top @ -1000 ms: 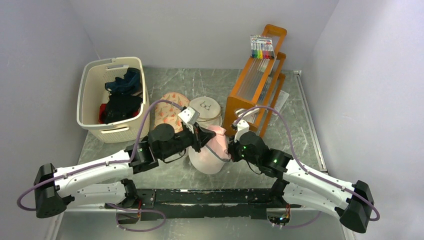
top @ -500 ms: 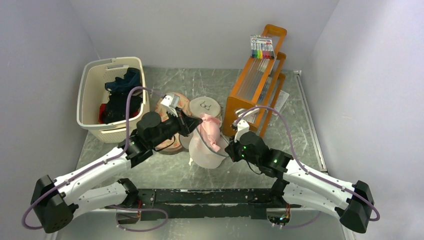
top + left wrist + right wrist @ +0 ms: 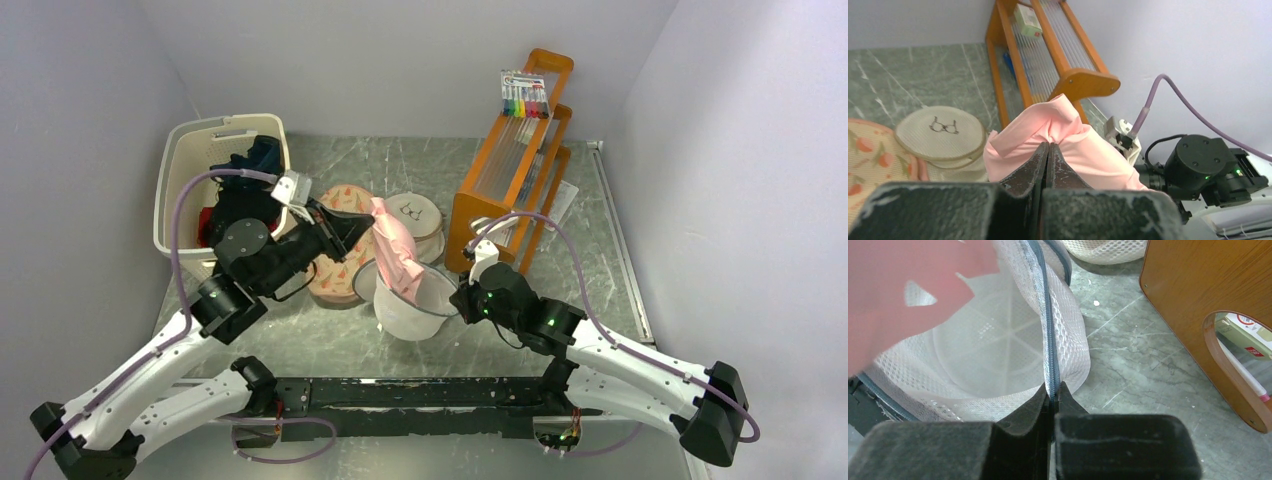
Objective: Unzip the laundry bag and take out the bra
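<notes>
The white mesh laundry bag (image 3: 410, 310) stands unzipped on the table, its inside (image 3: 988, 355) showing bare. My right gripper (image 3: 462, 300) is shut on its grey zipper rim (image 3: 1049, 330) at the bag's right side. The pink bra (image 3: 393, 248) hangs above the bag's left rim, its lower end still inside the bag. My left gripper (image 3: 366, 222) is shut on the bra's top edge, and in the left wrist view the pink bra (image 3: 1088, 145) bunches at the closed fingertips (image 3: 1047, 146). A blurred pink piece of the bra (image 3: 893, 295) fills the upper left of the right wrist view.
A peach patterned bag (image 3: 338, 270) and a beige round bag with a glasses print (image 3: 415, 215) lie behind the laundry bag. A cream basket (image 3: 180, 195) of dark clothes stands at the back left. An orange wooden rack (image 3: 515, 170) stands at the back right.
My left arm has risen and swung back to the left, drawing the pink bra up out of the laundry bag. The right gripper has held still on the rim.
</notes>
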Motion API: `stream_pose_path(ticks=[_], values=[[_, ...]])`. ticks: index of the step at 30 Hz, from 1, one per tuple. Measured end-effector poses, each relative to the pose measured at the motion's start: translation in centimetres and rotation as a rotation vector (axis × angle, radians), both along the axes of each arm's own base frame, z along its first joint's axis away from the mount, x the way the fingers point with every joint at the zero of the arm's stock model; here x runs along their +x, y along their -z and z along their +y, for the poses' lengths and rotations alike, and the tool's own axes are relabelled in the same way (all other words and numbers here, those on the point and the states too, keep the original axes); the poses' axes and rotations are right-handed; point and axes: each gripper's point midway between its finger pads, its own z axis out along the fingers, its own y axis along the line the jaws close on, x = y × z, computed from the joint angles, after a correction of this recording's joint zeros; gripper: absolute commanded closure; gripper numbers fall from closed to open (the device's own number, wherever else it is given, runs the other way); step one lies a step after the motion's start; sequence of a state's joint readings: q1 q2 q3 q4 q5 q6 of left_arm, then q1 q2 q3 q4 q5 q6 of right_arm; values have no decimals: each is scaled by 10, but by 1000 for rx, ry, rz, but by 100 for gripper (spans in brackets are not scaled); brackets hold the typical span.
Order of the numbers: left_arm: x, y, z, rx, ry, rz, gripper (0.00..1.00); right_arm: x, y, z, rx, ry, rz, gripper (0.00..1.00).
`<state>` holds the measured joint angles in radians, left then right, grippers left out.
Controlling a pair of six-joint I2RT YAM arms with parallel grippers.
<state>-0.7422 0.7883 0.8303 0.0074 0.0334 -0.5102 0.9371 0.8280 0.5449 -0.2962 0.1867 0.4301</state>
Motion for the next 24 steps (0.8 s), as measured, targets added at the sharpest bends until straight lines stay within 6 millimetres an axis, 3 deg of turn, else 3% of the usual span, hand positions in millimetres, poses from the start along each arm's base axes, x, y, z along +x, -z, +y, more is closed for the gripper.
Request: stream_pose_path(ticks=[5,13,24], values=[[1,-31,23,39,-89,-43,93,0,0,0,0,-3,2,100],[14,-56,66,162,-298,-51,93,0,2,0,-4,-3,6,100],[74,-103,100,452,-636,-96,93,0,3,1,-8,-3,9,100]])
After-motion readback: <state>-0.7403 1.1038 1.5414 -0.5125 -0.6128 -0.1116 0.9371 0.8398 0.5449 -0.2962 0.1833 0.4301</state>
